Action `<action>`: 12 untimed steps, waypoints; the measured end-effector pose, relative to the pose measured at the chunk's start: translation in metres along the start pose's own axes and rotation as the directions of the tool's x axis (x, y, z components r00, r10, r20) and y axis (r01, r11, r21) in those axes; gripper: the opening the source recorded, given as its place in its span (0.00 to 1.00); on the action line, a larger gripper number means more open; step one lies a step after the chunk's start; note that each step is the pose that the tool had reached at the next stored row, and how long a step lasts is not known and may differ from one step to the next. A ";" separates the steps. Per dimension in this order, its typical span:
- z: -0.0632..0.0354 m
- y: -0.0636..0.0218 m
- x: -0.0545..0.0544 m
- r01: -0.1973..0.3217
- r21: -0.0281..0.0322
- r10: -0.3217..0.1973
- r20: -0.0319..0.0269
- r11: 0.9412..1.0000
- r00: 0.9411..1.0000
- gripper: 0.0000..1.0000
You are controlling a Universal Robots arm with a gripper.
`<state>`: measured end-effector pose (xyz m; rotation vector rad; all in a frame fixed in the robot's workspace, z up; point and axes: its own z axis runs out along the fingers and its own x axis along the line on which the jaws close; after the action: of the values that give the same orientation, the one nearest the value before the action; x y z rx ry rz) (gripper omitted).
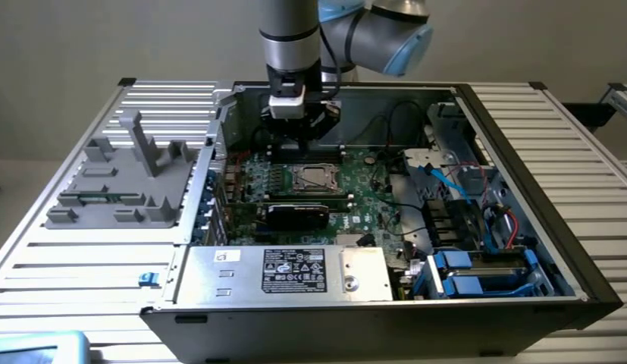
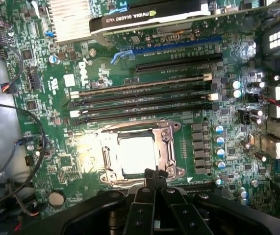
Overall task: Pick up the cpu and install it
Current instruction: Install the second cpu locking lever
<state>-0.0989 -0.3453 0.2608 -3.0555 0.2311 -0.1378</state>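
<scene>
The cpu (image 2: 136,154) sits in the socket (image 2: 140,149) on the motherboard (image 2: 179,122), and the gripper (image 2: 154,177) hovers at the socket's edge, fingers pressed together and empty; a drift downward risks striking the socket frame or nudging the chip askew

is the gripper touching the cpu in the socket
No. In the wrist view the shut gripper overlaps the near edge of the cpu in its socket, but the exterior view shows it hovering clear of the chip.
</scene>
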 end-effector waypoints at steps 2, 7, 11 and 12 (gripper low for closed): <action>-0.0006 0.0001 -0.001 -0.001 -0.001 0.001 0.008 1.000 1.000 0.11; -0.0013 0.0011 -0.007 0.007 -0.031 -0.007 0.007 0.999 1.000 0.11; -0.0014 0.0012 -0.009 0.026 -0.054 -0.025 0.016 0.998 1.000 0.11; -0.0014 0.0012 -0.009 0.027 -0.054 -0.026 0.019 0.998 0.999 0.11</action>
<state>-0.1079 -0.3453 0.2614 -3.1135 0.1967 -0.1061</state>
